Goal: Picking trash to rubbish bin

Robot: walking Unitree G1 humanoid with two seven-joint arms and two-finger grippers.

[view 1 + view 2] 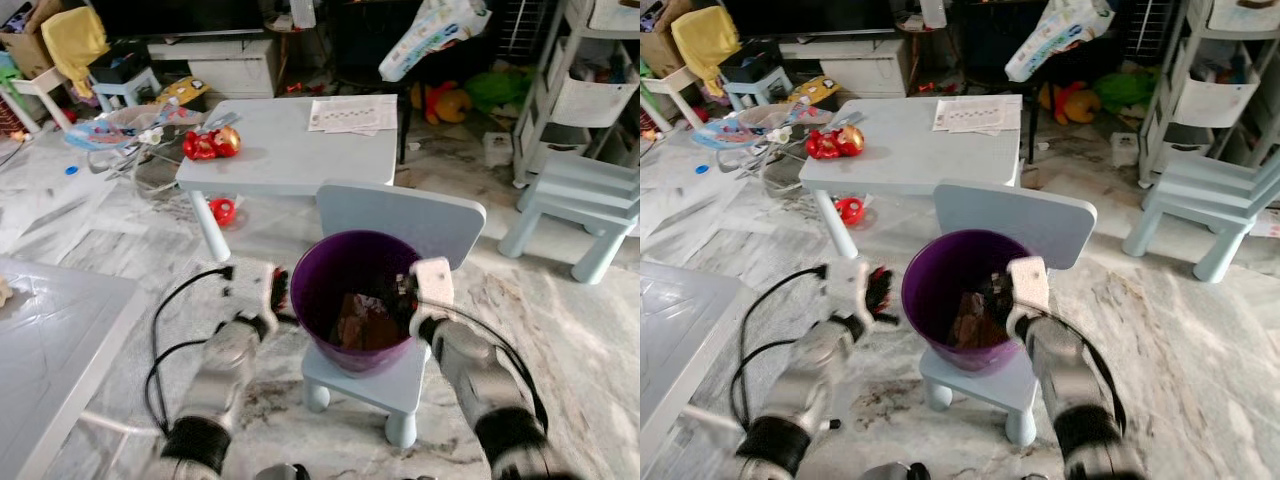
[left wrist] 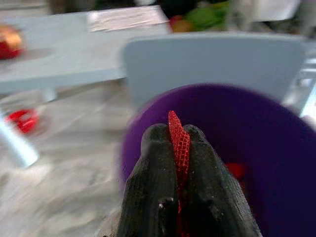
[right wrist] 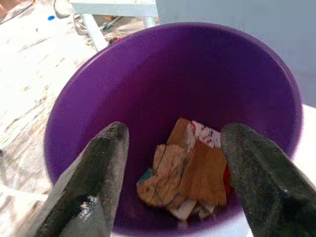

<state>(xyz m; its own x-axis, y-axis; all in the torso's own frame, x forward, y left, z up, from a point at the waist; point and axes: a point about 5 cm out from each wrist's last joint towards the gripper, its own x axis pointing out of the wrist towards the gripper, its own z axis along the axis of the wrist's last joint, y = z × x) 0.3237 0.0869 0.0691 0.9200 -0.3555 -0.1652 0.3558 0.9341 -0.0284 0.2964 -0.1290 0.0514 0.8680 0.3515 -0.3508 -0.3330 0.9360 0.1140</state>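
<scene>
We've got a strip of red plastic mesh netting (image 2: 179, 143) pinched tight in the left gripper (image 2: 175, 136), just beside the rim of the purple bin (image 1: 310, 290), w/ the bin on a small pale-blue chair (image 1: 400, 215). Drop-off step, we judge: next, carry it over the rim and let go. Right gripper (image 3: 173, 163) hangs spread wide, empty, above crumpled cardboard scraps (image 3: 190, 170) inside. Bin's smooth, round; mesh limp, light.
</scene>
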